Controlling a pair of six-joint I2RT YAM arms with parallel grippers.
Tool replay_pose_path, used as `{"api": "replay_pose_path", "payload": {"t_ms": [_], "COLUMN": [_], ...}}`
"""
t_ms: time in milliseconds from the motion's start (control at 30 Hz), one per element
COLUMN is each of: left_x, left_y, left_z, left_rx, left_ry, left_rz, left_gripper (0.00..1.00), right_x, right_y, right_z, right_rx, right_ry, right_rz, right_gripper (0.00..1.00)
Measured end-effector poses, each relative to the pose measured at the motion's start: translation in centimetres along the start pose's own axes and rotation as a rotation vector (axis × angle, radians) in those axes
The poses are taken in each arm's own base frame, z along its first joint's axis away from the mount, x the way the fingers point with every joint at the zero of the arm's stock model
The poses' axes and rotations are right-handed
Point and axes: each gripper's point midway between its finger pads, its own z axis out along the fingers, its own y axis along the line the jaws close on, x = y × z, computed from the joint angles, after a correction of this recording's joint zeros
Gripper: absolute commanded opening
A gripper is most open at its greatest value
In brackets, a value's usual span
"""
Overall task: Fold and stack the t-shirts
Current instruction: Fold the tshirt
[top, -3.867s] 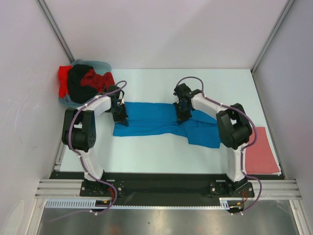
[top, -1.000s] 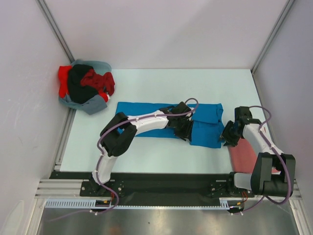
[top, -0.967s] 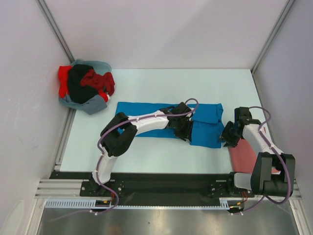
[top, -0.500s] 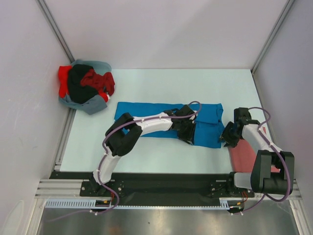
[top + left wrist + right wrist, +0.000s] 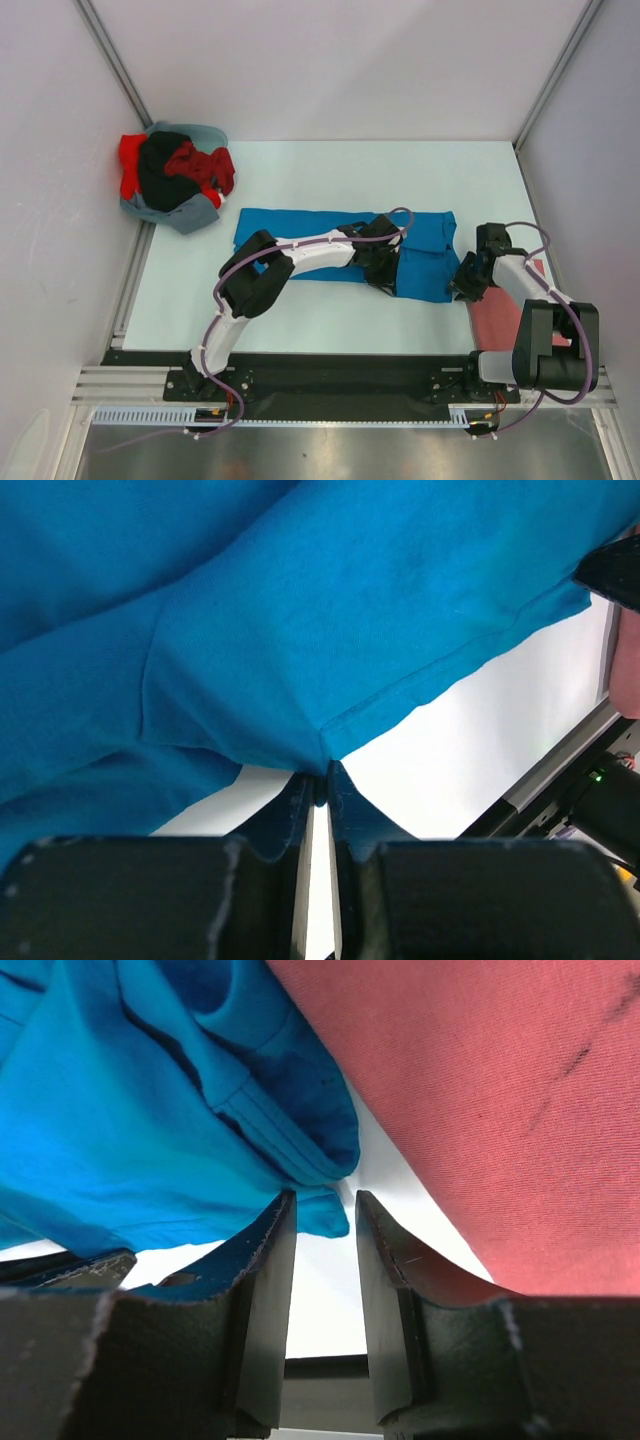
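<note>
Mid-table, your left gripper (image 5: 320,780) clamped the half-folded bright blue cloth t-shirt (image 5: 300,238), right gripper (image 5: 318,1200) parted; one flat pinkish-red shirt (image 5: 490,322) lay folded, the crumpled red-and-black heap (image 5: 172,175) waited.

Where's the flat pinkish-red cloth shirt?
In the overhead view, the pinkish-red shirt lies at the table's near right corner, partly under the right arm, beside the bright blue shirt.
</note>
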Motion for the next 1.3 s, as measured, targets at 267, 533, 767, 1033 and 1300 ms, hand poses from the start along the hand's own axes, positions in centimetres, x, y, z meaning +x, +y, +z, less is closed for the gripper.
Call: {"api": "replay_pose_path", "payload": {"t_ms": [267,533,767,1033,1300], "left_x": [0.0,-0.9,-2.5,-5.6,-9.1], "left_y": [0.0,-0.8,-1.7,-1.1,1.2], "left_z": [-0.1,-0.7,-1.9,-3.7,-5.1], "left_rx": [-0.003,0.003,0.017,0.033,0.055], "left_ry": [0.006,0.006,-0.017,-0.073,-0.126], "left_rz": [0.020,0.068,0.104,0.078,0.001], "left_gripper": [0.05,0.01,0.00,0.00,0.01], "right_x": [0.4,0.5,-2.3,-4.5,-8.1], "right_y": [-0.3,0.9,4.0,5.8,8.2], "right_z": [0.6,-0.5,-3.3,-3.2,-3.1], "right_rx": [0.006,-0.052,-0.156,-0.186,-0.222], "right_ry": [0.011,0.019,-0.041,-0.028,-0.048], "right_rz": [-0.001,0.000,-0.013,-0.013,-0.007], "right_gripper": [0.07,0.00,0.00,0.00,0.00]}}
